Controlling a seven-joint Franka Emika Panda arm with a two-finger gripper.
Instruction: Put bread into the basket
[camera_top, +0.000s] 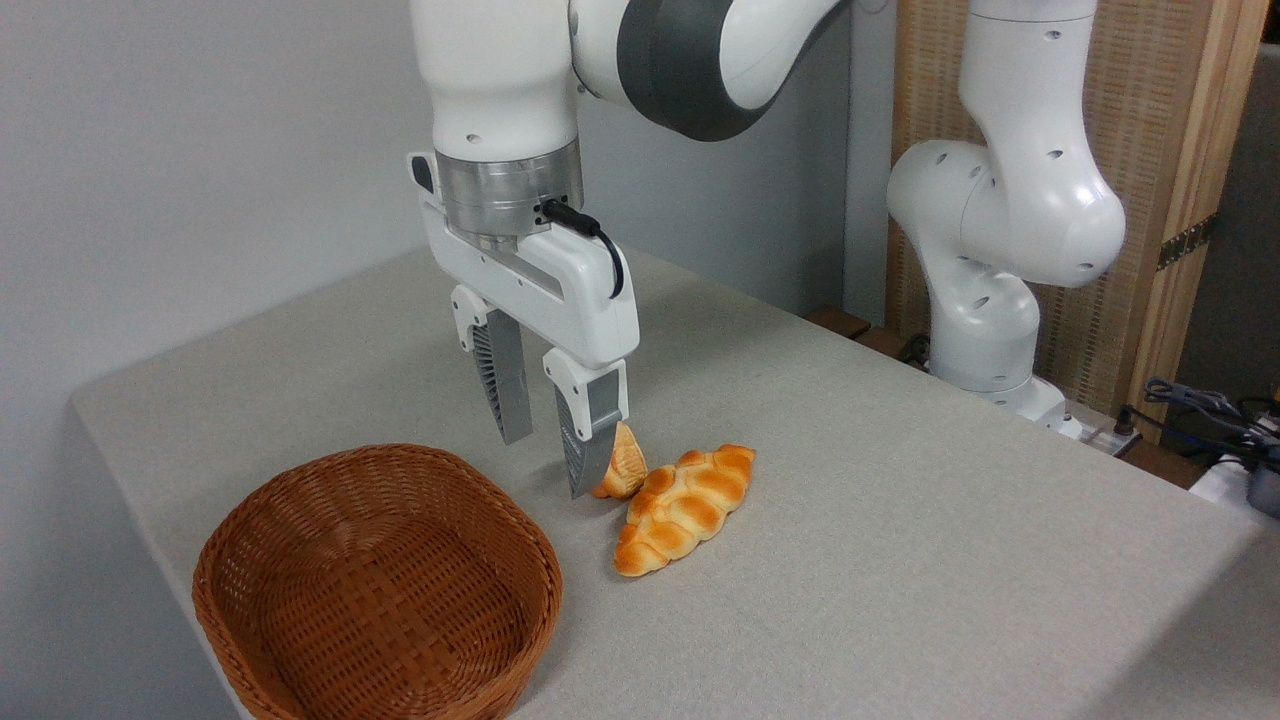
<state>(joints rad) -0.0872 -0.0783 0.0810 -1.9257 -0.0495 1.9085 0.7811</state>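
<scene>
The one fixed camera looks down across the grey counter (900, 560), and the small wedge of bread (624, 462) makes the handiest landmark. It sits on the counter, tipped up on its edge, with its browned ridged side showing. Just to its right, touching or nearly so, lies a longer braided loaf (685, 508), which is not the piece wanted.

The gripper (555, 465) hangs point-down just left of the bread. Its fingers (510, 390) are spread apart and grasp nothing. The nearer finger stands in front of the bread's left edge and hides part of it, so whether it touches cannot be told. The other finger is further left, so the bread does not appear to lie between them yet.

The basket (260, 540) stands below and left of the bread, near the counter's front edge, with nothing in it. That placing probably keeps the carry short once the bread is lifted. The braided loaf crowding the right side likely leaves little room for a finger there.
</scene>
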